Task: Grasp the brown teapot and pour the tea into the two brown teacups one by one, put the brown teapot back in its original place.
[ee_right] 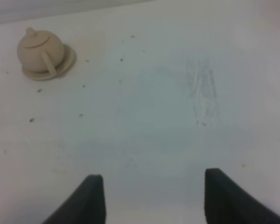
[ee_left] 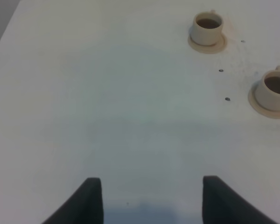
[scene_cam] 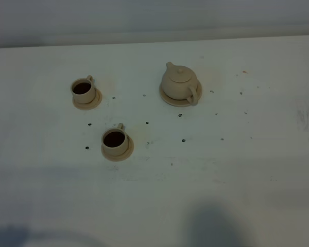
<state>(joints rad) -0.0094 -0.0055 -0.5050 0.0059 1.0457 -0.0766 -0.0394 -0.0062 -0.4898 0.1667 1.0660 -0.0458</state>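
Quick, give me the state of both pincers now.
Left pincer: open, holding nothing, over bare table.
Right pincer: open, holding nothing; the teapot sits apart on its saucer.

tan teapot (scene_cam: pixel 180 82) upright on saucer (scene_cam: pixel 171 98), 2 filled teacups (scene_cam: pixel 83 90)

We see a wide white table (scene_cam: pixel 247 154) filling nearly the whole frame. Small dark specks (scene_cam: pixel 183 140) dot its centre, and faint grey scuffs (scene_cam: pixel 306 121) mark the right edge. Along the top runs a pale grey wall (scene_cam: pixel 144 18). Soft, even light leaves blurred shadows (scene_cam: pixel 213 226) at the bottom.
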